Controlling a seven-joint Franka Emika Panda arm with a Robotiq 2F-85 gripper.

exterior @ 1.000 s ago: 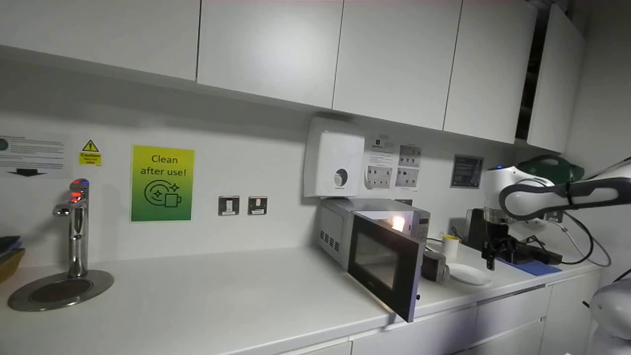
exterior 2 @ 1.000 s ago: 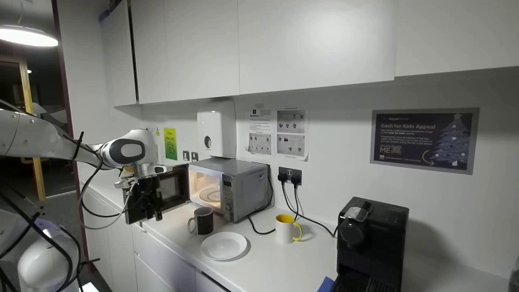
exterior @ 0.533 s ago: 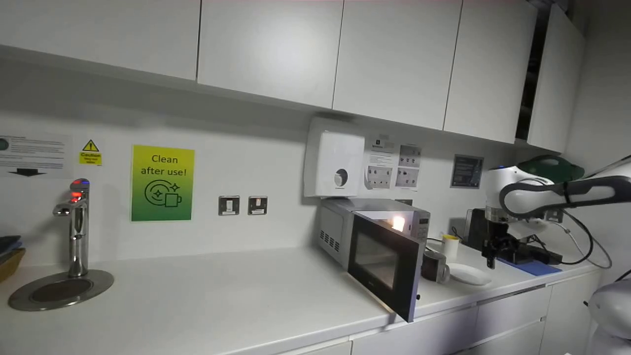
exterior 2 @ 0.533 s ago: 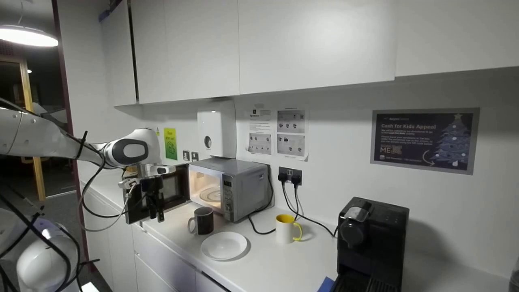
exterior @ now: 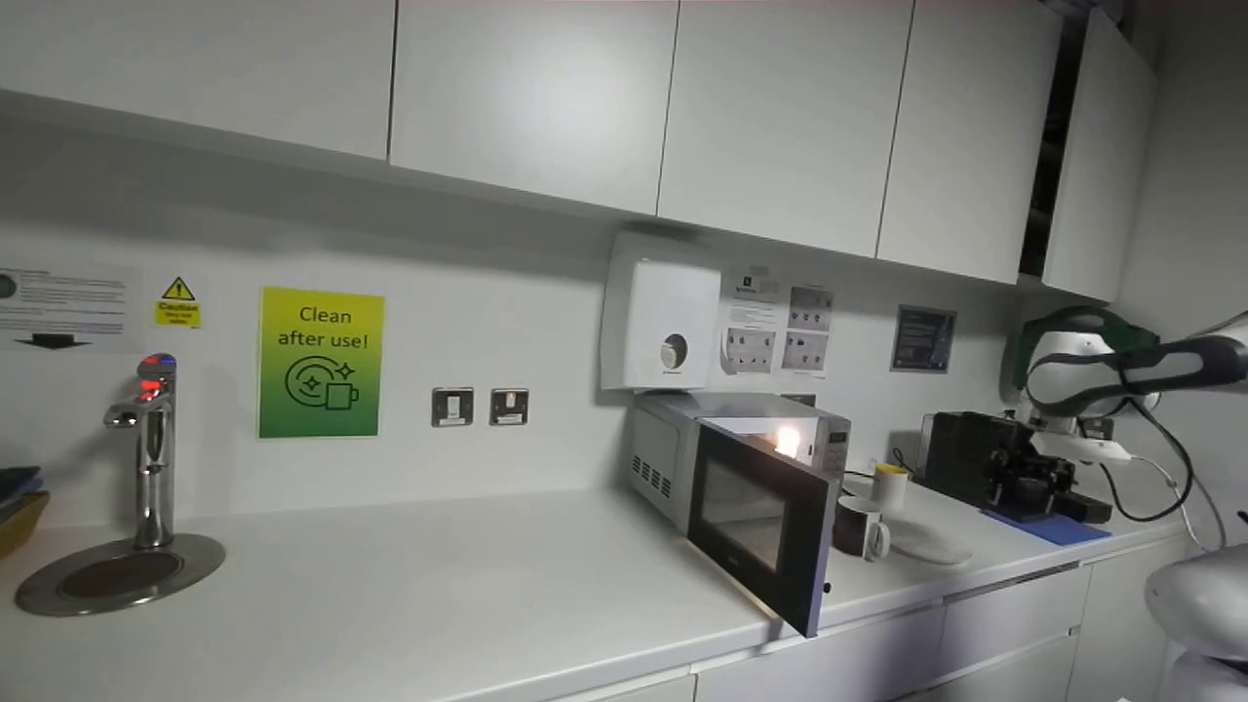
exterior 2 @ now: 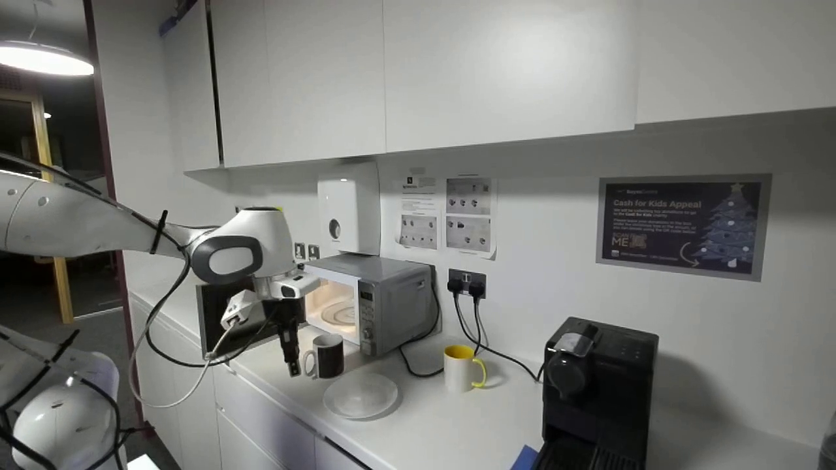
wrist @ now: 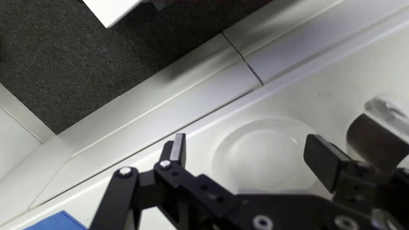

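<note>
White plate [wrist: 265,153] beyond the gap between parted fingers [wrist: 324,159]

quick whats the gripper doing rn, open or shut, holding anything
Gripper: open, holding nothing; a plate on the counter shows through the gap in the wrist view.

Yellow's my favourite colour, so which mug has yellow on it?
The white mug, nearer the coffee machine: its inside and handle are yellow. The dark mug, nearer the microwave, shows no yellow.
</note>
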